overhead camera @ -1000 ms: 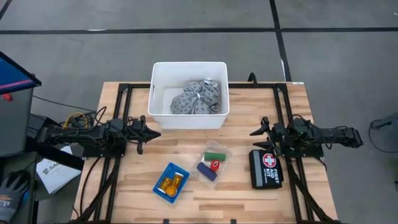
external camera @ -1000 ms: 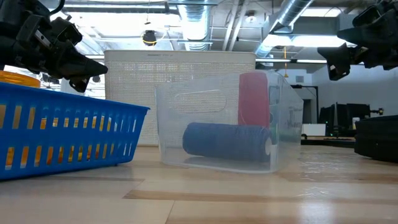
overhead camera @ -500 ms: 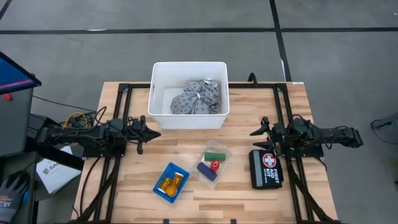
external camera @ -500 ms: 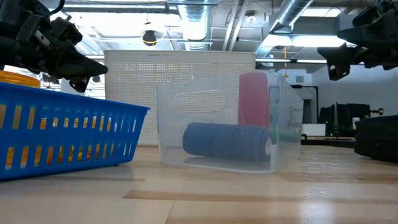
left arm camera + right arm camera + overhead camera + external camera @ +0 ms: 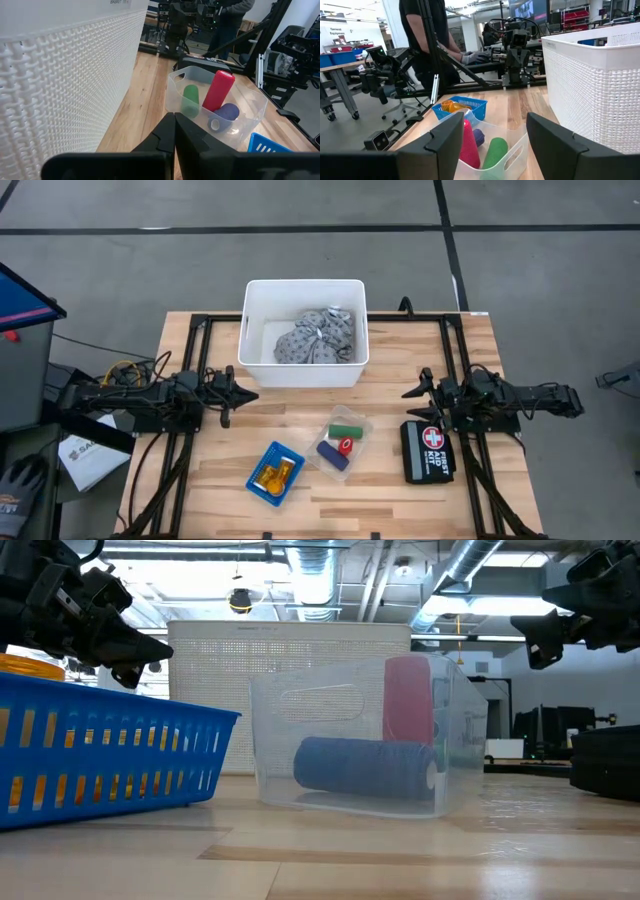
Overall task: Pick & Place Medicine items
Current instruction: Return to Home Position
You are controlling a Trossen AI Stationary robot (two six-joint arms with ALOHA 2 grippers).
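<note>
- Left gripper (image 5: 243,393): centre left of the high view, just off the lower left corner of the white bin (image 5: 252,350). On its wrist camera I see both fingers (image 5: 162,137) pressed flat together, nothing between them.
- Right gripper (image 5: 410,391): centre right of the high view, just above the black first-aid pouch (image 5: 427,450). Its fingers (image 5: 447,137) stand wide apart and carry nothing.
- Grey patterned cloth bundle (image 5: 315,338): lying inside the white bin, upper centre of the high view.
- Transparent bin (image 5: 300,710): middle of the low view, on the wooden table (image 5: 380,500); lower centre from above, between the two arms.
- Inside it: green cylinder (image 5: 347,430), red cylinder (image 5: 345,445), dark-blue cylinder (image 5: 332,454). Low view: red one stands upright, blue one lies on its side on the bin floor.
- Blue basket (image 5: 291,452): just left of the transparent bin. It holds the orange pill bottles (image 5: 272,474); I cannot count them from above.
- Person in dark clothing (image 5: 425,30): upper left of the right wrist view, beyond the table.
</note>
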